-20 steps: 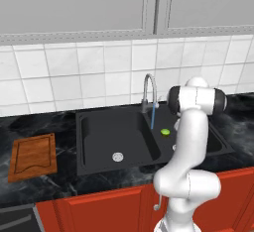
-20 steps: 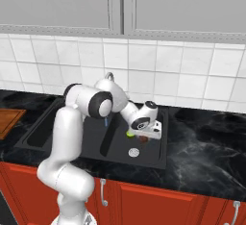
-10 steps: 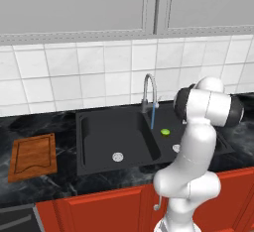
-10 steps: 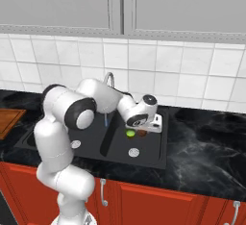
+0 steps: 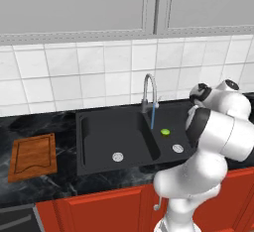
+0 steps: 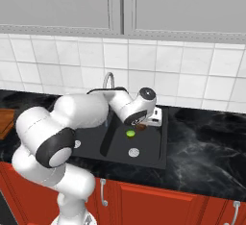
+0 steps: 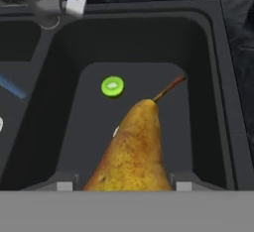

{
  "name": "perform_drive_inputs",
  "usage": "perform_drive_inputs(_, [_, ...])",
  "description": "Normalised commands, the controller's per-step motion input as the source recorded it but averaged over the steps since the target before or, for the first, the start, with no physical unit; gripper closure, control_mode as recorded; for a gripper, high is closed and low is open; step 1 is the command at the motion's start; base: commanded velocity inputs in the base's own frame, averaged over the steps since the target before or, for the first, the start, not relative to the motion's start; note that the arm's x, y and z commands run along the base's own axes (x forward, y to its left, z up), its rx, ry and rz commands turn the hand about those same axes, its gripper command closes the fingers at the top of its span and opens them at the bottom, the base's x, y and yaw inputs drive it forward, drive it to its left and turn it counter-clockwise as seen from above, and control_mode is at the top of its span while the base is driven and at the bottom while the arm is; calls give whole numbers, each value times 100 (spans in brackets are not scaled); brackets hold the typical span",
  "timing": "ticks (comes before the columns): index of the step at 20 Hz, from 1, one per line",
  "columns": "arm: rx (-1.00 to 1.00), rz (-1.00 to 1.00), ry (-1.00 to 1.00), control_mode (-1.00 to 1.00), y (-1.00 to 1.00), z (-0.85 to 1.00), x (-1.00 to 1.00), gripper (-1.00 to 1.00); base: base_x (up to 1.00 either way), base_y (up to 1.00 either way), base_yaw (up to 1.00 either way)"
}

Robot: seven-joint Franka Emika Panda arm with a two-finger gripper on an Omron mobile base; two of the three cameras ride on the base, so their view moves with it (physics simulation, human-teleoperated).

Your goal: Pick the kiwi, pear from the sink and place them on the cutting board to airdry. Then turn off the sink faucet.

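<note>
Golden-brown and speckled, the long-stemmed pear point(image 7: 133, 151) sits clamped between the two dark finger tips of the white arm's gripper point(image 7: 120, 185), its neck pointing away from the hand; the jaws are drawn in on the fruit's broad base. Hand and pear hang above the right basin of the wide matte black double-basin sink point(image 5: 99, 142), and in the right base view the pear shows as a small brown shape point(image 6: 141, 127) under the white wrist.

Judging from this, the step in hand is carrying the pear out of the sink. It should rise straight until it is above the sink's rim, then swing leftward, passing in front of the tall silver gooseneck faucet point(image 5: 148, 93), whose thin blue stream still falls just left of the basin divider. The grip is low on a tapering fruit, so a slow, level carry seems wise.

Below the pear on the basin floor lies the bright green round kiwi slice point(image 7: 112, 87), near the small silver drain point(image 5: 177, 148). The flat reddish-brown wooden cutting board point(image 5: 33, 155) waits on the dark marbled counter point(image 5: 59, 184), well left of the sink. White tiles and grey cabinets rise behind the sink; red cabinet fronts run beneath.
</note>
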Motion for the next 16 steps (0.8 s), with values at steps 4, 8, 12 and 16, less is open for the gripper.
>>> perform_drive_inputs(4, [0,0,-12,-100,17,71,-60,100,0,0,0])
perform_drive_inputs(8, [-2,0,-12,-100,32,74,-54,100,0,0,0])
perform_drive_inputs(12, [-4,0,-10,-100,44,76,-48,100,0,0,0])
perform_drive_inputs(16, [-4,0,-12,-100,45,61,-58,100,0,0,0])
